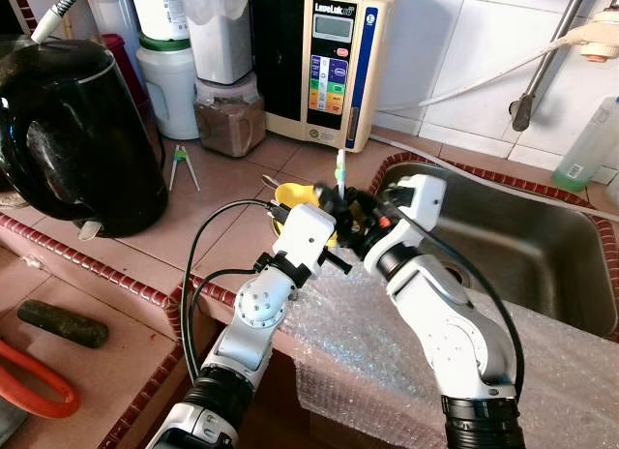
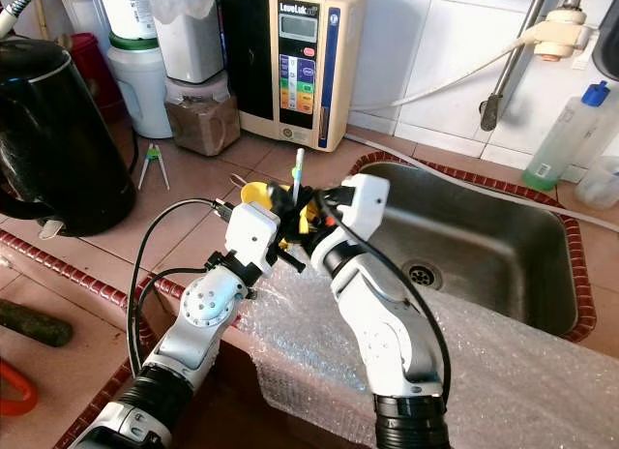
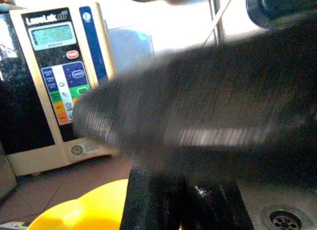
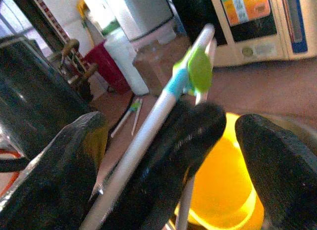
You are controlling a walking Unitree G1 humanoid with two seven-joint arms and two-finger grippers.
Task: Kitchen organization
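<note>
Bubble wrap [image 1: 387, 352] lies closest to me in the left eye view, draped over the counter edge beneath both white arms. Above it the left gripper [image 1: 329, 222] and right gripper [image 1: 350, 217] meet just beside the sink [image 1: 542, 246], over a yellow cup [image 1: 290, 194]. A pair of white chopsticks [image 1: 340, 168] with a green and blue clip stands nearly upright between them. I note a black kettle [image 1: 77, 130] at the left of the tiled counter [image 1: 222, 197], green chopsticks [image 1: 182, 164] lying on the tiles, and a cream water ionizer [image 1: 334, 62] against the wall.

From the right eye view the same grouping appears; a green bottle [image 2: 566, 130] stands behind the sink at the right.

On the left wrist view a blurred black mass crosses the frame. I cannot tell how the left fingers stand. The yellow cup [image 3: 84, 207] shows low down, the water ionizer [image 3: 54, 86] behind it, and the sink drain [image 3: 287, 220] at the corner.

On the right wrist view I see the right fingers [image 4: 193, 136] open wide on either side of the chopsticks [image 4: 158, 106], whose shafts pass between black pads. The yellow cup [image 4: 223, 190] sits directly beyond the fingers, and the other chopsticks [image 4: 130, 113] lie on the tiles further off.
</note>
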